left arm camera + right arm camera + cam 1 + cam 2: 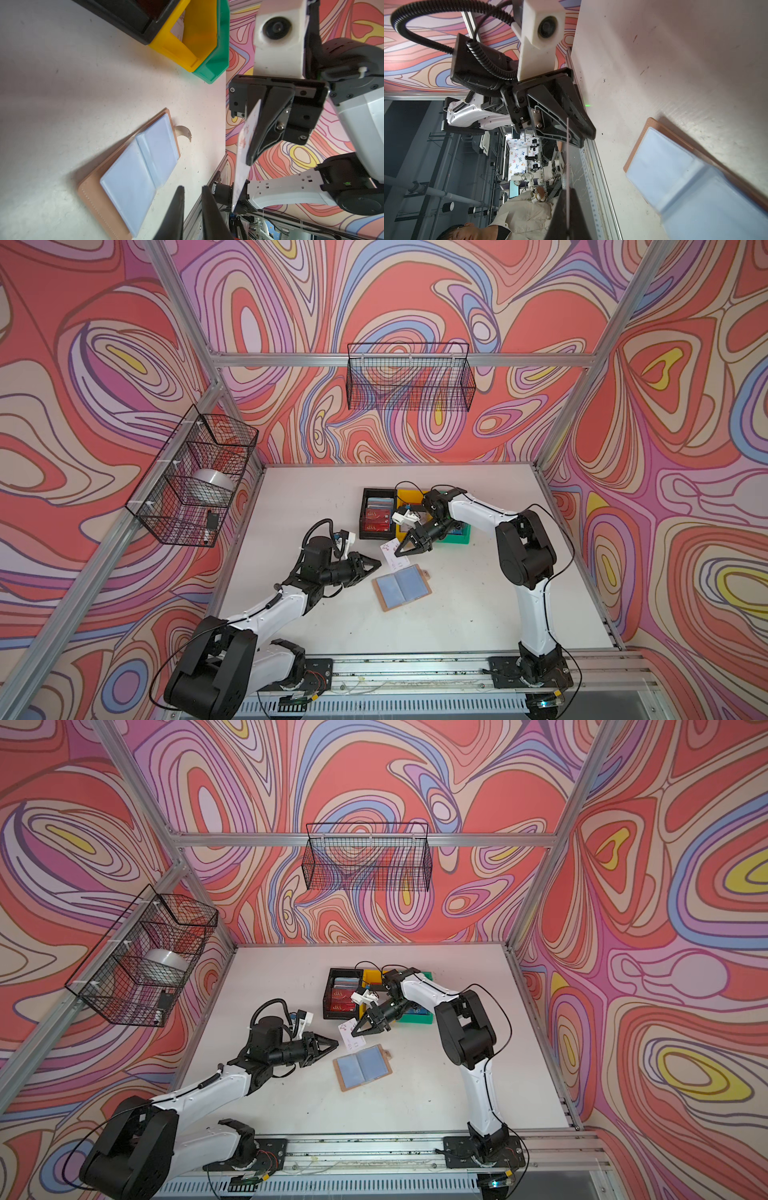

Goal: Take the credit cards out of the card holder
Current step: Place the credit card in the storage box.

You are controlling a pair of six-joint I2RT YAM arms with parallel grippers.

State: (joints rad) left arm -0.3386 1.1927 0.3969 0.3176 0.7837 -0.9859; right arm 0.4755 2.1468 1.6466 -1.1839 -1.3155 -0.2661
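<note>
One white card [388, 551] is hanging clamped in your right gripper [400, 551], at twelve o'clock from the card holder [401, 588], which is lying open and seemingly empty, so you are nearly finishing. Your left gripper [377, 562], jaws slightly apart, is hovering at ten o'clock.

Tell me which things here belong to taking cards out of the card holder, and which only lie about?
Job: card holder; white card in the right gripper; left gripper; black bin holding cards; probably yellow bin, green bin.
Lying about: back wire basket; side wire basket with a silver roll.
</note>
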